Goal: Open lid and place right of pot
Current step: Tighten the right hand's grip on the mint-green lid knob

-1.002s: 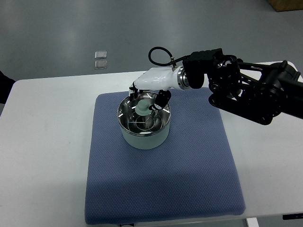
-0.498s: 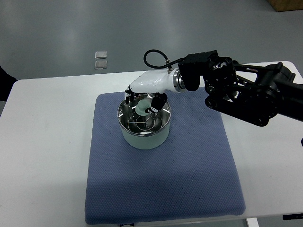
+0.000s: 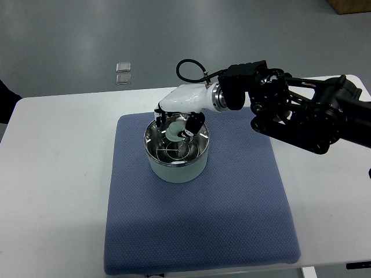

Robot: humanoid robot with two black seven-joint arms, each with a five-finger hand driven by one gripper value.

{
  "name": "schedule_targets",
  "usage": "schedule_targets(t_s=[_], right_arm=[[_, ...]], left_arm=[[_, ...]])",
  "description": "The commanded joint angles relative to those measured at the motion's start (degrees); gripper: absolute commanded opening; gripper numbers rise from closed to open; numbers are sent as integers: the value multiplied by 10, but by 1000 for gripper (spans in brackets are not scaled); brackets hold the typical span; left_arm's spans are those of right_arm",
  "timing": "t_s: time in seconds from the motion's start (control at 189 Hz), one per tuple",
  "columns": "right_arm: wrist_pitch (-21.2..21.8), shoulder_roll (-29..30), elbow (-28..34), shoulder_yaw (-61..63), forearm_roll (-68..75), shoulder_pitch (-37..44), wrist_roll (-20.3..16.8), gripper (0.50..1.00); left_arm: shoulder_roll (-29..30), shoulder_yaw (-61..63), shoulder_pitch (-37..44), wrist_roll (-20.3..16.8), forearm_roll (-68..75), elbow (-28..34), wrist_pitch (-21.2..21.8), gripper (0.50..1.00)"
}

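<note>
A pale pot (image 3: 177, 171) stands on the far left part of a blue mat (image 3: 232, 202). Its shiny metal lid (image 3: 171, 152) sits on the pot, with a pale green knob (image 3: 173, 134) in the middle. My right hand (image 3: 175, 128), white with dark fingers, reaches in from the right and hangs over the lid. Its fingers curl around the knob on both sides, not yet shut on it. The lid still looks seated in the pot's rim. The left arm is out of the picture.
The mat lies on a white table (image 3: 58, 174). The right arm's black links (image 3: 301, 116) span the far right of the table. Two small clear squares (image 3: 123, 73) lie on the grey floor beyond. A dark shape (image 3: 4, 101) shows at the left edge.
The right hand moved a little to the left over the lid, and its fingers drew in around the knob. The pot and lid have not moved.
</note>
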Motion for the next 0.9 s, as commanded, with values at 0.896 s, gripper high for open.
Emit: schedule_targets(t_s=[0.896], right_arm=[[8, -5, -6, 0, -19, -2, -3, 662]], left_arm=[[0, 0, 0, 0, 0, 0, 0, 1000]])
